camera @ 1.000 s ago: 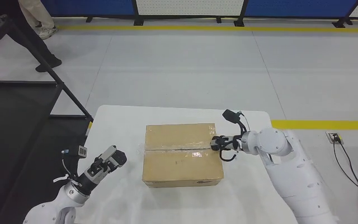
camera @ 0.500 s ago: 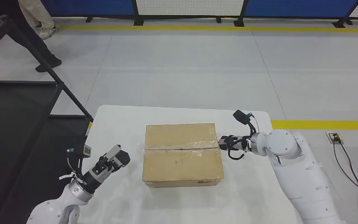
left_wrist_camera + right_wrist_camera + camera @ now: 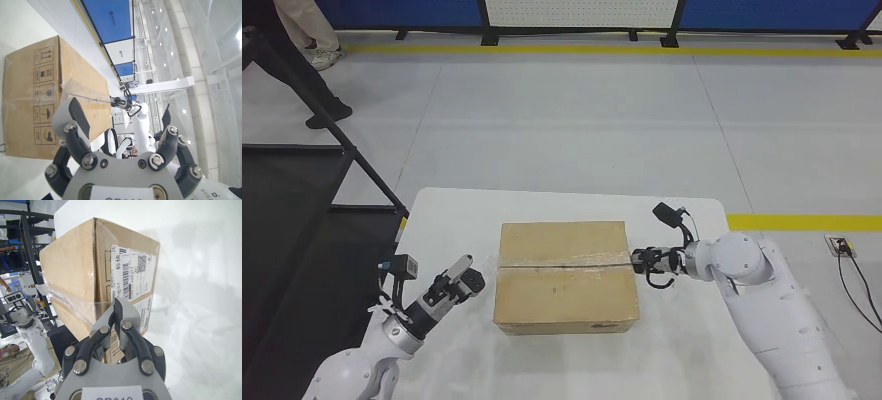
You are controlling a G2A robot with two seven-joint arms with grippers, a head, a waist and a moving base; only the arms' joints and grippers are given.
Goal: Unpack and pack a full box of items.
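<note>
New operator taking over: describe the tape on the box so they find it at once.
On the white table stands one brown cardboard box. Along the seam across its top runs the clear tape, its end drawn taut off the box's edge into the right gripper's shut jaws. Glossy and crinkled, it differs from the matte cardboard and the white shipping label.

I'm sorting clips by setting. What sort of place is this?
Probably an industrial hall or robot test floor: a bare grey floor with a yellow line, blue partition panels along the edge, and a high ceiling with rows of lights.
</note>
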